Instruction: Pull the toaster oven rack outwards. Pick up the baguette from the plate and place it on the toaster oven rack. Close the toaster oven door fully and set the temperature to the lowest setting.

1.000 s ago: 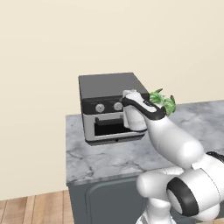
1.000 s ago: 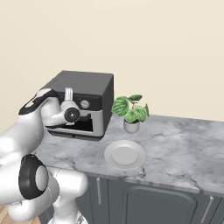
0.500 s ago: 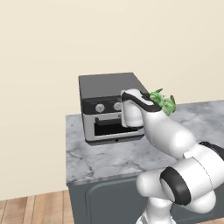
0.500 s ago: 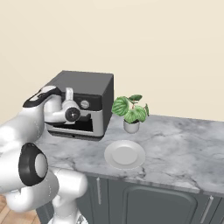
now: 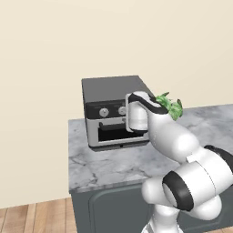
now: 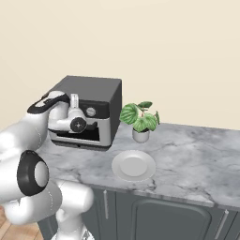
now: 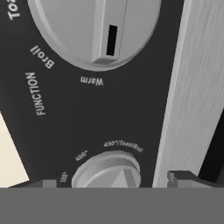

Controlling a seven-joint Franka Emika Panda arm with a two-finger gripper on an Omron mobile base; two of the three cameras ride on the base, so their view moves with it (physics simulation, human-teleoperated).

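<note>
The toaster oven (image 5: 113, 95) stands at the counter's back left, seen from the other side as the toaster oven (image 6: 96, 96). Its door (image 5: 116, 133), light grey with a dark window, stands upright against the front. My gripper (image 7: 111, 183) is pressed up to the black control strip, open, with a fingertip (image 7: 183, 178) on either side of the temperature knob (image 7: 107, 169) and a gap on each side. Above it is the bigger function knob (image 7: 96, 30). The round plate (image 6: 133, 165) lies bare on the counter. The baguette and the rack are hidden.
A potted plant (image 6: 139, 122) stands just right of the oven, behind the plate. The grey marble counter (image 6: 197, 159) runs off to the right. A brushed metal strip (image 7: 197, 87) borders the control panel. The wall rises behind the oven.
The hand stays at the control strip. The arm behind it has shifted slightly.
</note>
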